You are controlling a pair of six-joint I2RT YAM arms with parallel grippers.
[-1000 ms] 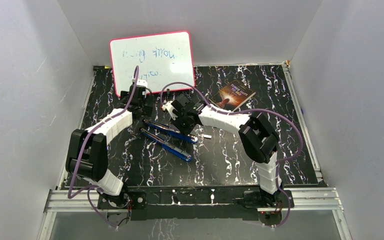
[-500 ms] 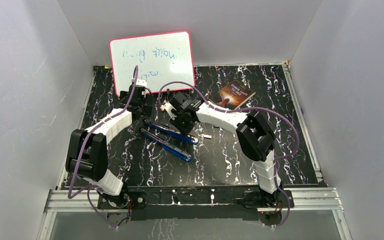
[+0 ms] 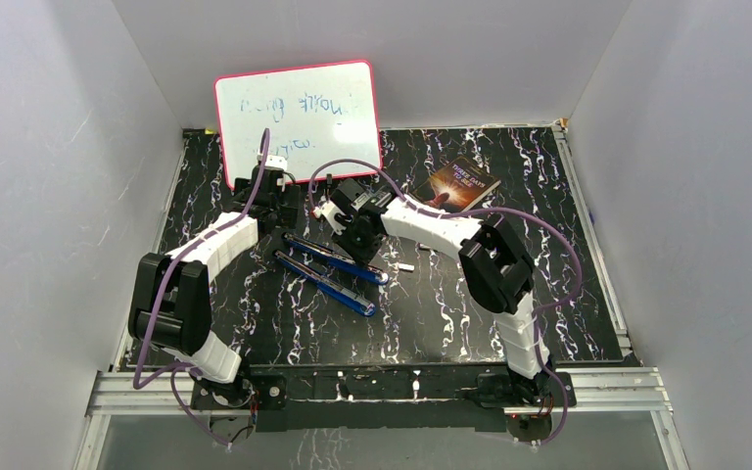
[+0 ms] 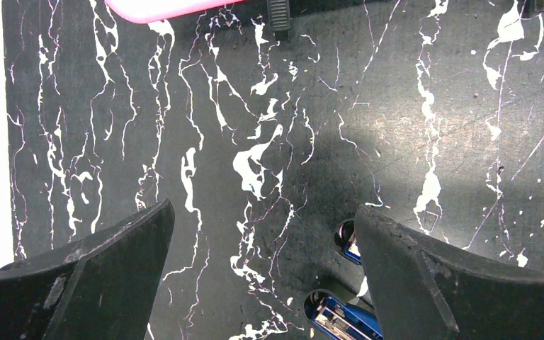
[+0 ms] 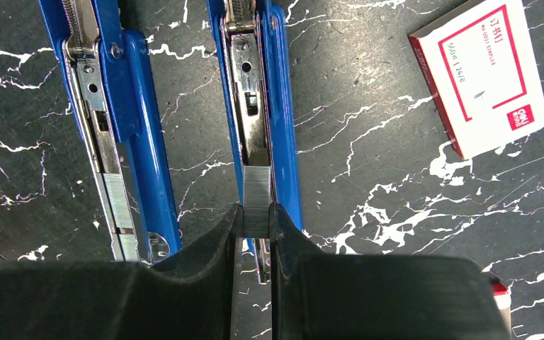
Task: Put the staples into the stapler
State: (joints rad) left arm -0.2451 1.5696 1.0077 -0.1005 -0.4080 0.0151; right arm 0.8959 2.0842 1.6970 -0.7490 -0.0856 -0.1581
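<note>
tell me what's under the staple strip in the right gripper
The staples, pinched by the right gripper, sit over the open metal channel of the blue stapler. The black fingers cover the channel's near end, and whether the strip touches it cannot be told.

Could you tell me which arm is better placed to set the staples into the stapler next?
Right. The right jaws pinch the staples, lined up over the opened stapler's metal channel. The left jaws stand open and empty over bare mat beside the stapler's end.

Whiteboard (image 3: 299,117) and stapler (image 3: 338,292) crowd left — bare mat (image 3: 587,323) rightward.
</note>
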